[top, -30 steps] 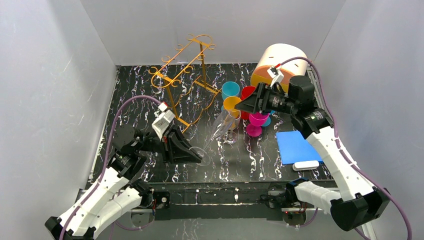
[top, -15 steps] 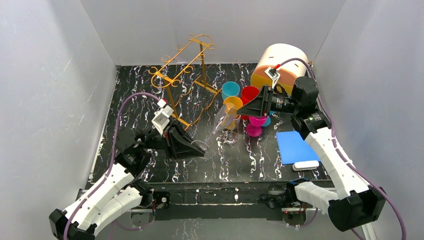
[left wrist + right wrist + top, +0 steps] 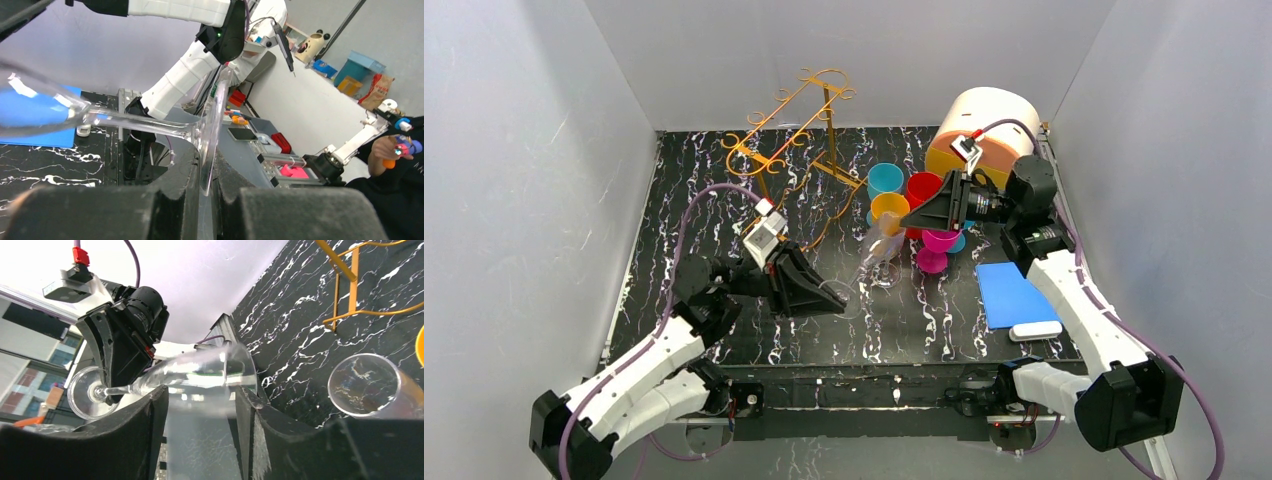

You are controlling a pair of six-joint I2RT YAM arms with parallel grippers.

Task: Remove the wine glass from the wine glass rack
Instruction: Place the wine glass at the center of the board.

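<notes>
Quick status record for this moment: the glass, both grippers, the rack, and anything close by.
wine glass: clear of the rack, held between the two arms
left gripper: shut on the wine glass's foot, which sits edge-on between the fingers
right gripper: part open, with the bowl just in front of the fingertips; firm contact not clear
wine glass rack: standing at the rear left of the table, no glass visible on it
nearby: second clear glass just beyond the right gripper, by the coloured cups
</notes>
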